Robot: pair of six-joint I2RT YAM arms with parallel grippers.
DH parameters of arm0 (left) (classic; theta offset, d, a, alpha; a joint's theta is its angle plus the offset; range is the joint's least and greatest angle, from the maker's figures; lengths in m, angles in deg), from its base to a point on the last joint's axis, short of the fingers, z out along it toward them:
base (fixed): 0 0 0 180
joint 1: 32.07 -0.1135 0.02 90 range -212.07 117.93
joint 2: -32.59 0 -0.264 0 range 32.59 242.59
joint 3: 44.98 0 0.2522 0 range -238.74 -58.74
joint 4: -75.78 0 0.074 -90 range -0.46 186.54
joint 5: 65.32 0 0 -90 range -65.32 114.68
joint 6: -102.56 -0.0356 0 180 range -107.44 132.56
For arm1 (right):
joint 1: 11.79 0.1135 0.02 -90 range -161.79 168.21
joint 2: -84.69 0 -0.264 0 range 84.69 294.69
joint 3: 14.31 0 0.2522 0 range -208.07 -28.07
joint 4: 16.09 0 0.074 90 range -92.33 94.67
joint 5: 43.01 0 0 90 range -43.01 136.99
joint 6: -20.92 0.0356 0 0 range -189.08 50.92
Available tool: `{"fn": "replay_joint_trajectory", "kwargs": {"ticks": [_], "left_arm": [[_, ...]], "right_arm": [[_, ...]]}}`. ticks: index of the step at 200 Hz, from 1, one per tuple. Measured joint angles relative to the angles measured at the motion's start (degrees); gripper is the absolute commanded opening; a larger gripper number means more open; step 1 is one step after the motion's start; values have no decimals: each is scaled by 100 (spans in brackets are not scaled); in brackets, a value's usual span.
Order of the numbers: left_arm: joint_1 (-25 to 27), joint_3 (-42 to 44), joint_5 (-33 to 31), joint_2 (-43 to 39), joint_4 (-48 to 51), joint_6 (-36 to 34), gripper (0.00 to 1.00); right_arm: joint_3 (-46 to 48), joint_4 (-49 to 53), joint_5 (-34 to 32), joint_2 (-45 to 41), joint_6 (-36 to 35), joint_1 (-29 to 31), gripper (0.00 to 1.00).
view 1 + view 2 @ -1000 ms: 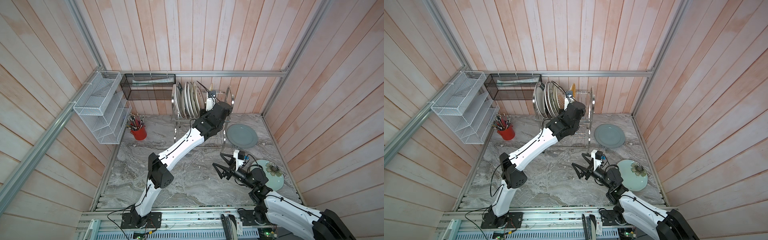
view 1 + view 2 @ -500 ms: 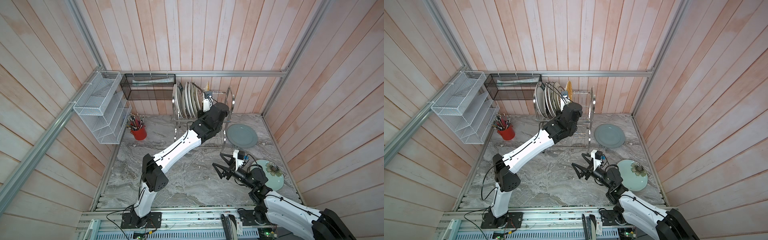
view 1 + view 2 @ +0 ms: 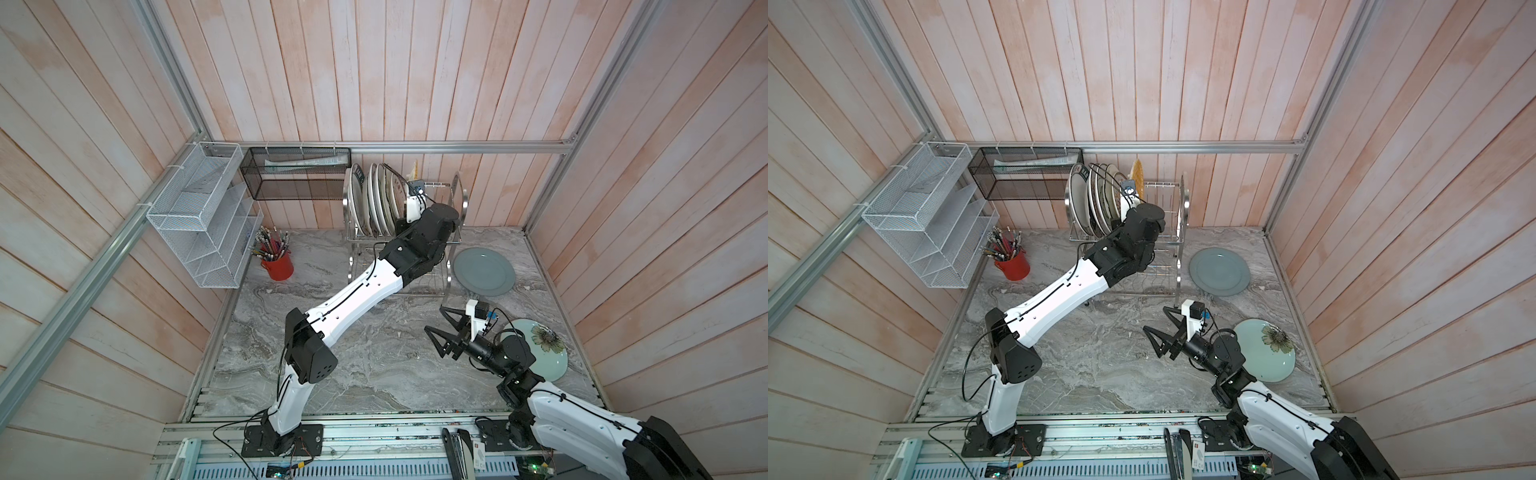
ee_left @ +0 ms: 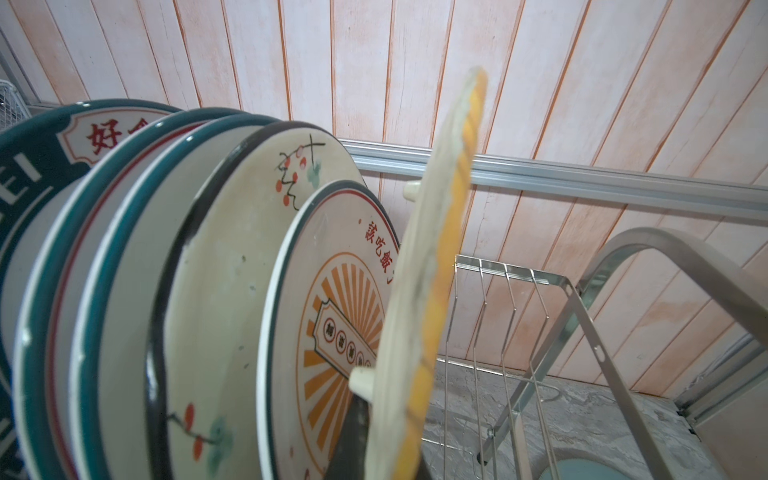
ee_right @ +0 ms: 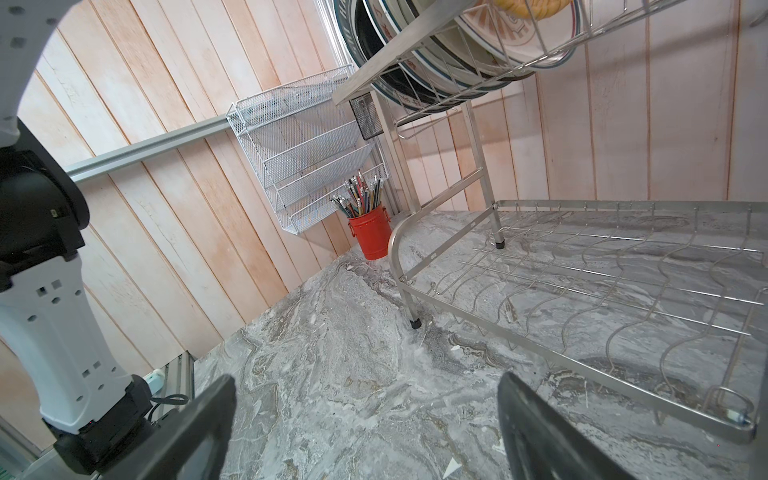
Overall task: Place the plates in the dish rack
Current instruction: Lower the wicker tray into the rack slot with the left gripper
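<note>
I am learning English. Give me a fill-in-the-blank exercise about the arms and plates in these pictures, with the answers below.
1. The left gripper is shut on the ____ woven plate at the upper tier of the dish rack.
2. The jaws of the right gripper stand ____ above the table.
3. Outside the dish rack, ____ plates lie flat on the table: a grey-blue plate and a pale teal plate.
4. The pencils stand in a ____ cup.

Missing words: yellow; open; two; red.

One yellow woven plate (image 4: 432, 270), seven other plates (image 3: 484, 271), one dish rack (image 3: 457, 198), one white organiser (image 3: 199, 216), one black basket (image 3: 295, 189), one red pencil pot (image 3: 279, 267)
</note>
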Motion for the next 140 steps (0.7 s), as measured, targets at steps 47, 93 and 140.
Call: {"fn": "replay_joint_trajectory", "kwargs": {"ticks": [47, 93, 140], "left_arm": [[-52, -81, 46, 184, 205, 138, 0], [-94, -131, 278, 212, 286, 275, 0], [-96, -221, 420, 319, 343, 334, 9]], "right_arm": [[0, 0, -2, 0, 0, 0, 98], [0, 0, -2, 0, 0, 0, 98], [0, 0, -2, 0, 0, 0, 98]]}}
